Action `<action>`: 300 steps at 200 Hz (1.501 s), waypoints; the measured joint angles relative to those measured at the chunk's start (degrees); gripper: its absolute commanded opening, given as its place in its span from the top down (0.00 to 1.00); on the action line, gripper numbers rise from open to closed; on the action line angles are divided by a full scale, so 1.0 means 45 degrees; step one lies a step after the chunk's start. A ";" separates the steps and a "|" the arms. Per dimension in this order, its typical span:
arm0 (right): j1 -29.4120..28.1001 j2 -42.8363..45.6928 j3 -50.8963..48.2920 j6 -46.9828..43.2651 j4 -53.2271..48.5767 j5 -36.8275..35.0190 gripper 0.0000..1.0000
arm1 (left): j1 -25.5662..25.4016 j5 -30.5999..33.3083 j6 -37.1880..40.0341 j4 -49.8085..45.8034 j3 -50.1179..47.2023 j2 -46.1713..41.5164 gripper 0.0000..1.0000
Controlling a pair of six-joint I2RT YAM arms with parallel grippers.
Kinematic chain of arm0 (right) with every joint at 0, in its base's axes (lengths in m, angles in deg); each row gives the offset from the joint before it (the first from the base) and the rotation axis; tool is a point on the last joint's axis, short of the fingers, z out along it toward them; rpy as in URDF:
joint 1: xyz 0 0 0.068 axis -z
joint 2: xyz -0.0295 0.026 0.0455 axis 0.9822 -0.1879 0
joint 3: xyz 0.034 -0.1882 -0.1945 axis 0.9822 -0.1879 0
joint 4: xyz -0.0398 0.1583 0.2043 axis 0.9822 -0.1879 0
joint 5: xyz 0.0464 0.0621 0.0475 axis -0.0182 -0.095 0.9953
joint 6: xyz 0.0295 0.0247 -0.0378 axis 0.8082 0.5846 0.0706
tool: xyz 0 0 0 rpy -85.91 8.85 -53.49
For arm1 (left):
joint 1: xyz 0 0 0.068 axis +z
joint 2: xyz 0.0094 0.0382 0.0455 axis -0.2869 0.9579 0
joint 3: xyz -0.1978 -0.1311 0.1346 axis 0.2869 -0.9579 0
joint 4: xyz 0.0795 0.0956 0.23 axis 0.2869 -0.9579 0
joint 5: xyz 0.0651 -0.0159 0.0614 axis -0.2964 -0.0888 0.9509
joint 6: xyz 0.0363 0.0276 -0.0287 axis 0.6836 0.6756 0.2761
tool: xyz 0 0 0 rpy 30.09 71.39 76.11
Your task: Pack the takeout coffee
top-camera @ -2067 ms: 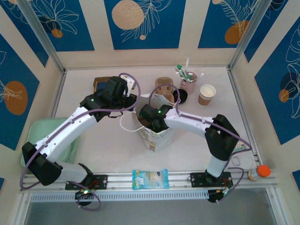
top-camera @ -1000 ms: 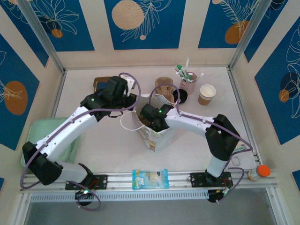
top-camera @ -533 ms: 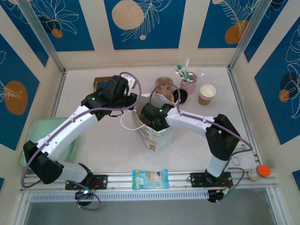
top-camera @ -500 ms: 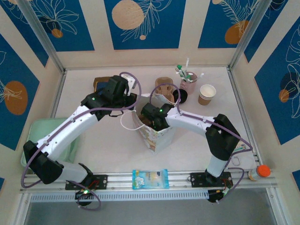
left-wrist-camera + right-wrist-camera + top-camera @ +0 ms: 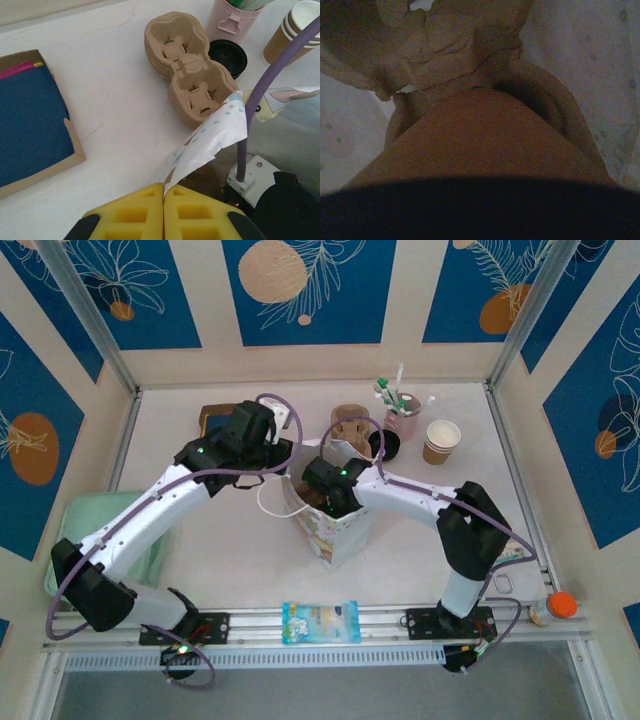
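A patterned white paper bag [image 5: 335, 530] stands open in the middle of the table. My left gripper [image 5: 283, 453] [image 5: 163, 187] is shut on the bag's torn top edge [image 5: 215, 135] and holds that side out. My right gripper [image 5: 330, 490] reaches down into the bag's mouth, its fingers hidden inside. In the right wrist view the takeout coffee [image 5: 485, 135], a kraft-brown cup, lies close under the camera in the gripper's hold. A rounded brown rim [image 5: 555, 105] curves around it, with the bag's pale walls on both sides.
Behind the bag are a stack of pulp cup carriers [image 5: 350, 423] [image 5: 187, 75], a black lid [image 5: 227, 52], a pink cup of stirrers [image 5: 402, 415] and nested brown cups [image 5: 441, 440]. A box of blue napkins [image 5: 213, 418], green tray [image 5: 75, 540] and snack packet [image 5: 320, 621] lie around.
My right wrist has stayed still inside the bag's mouth. The left gripper keeps its hold on the bag's edge.
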 measured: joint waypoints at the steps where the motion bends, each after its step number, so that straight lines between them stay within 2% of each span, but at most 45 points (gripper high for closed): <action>1: 0.0000 -0.0005 0.0005 0.0000 0.0000 0.0000 0.67 | 0.0000 0.0005 0.0000 0.0000 0.0000 0.0000 0.92; 150: -0.0039 -0.0107 0.0180 -0.0078 -0.0253 -0.0010 0.66 | 0.0000 0.0223 0.0005 -0.0044 0.0000 0.0000 0.92; 229: -0.0136 0.0835 0.0903 0.0063 -0.2395 -0.0073 0.66 | -0.0010 0.0228 0.0000 -0.0087 0.0097 0.0000 0.92; 300: -0.0136 0.0967 0.1146 0.0160 -0.2934 -0.0107 0.66 | -0.0010 0.0223 0.0000 -0.0092 0.0141 -0.0005 0.92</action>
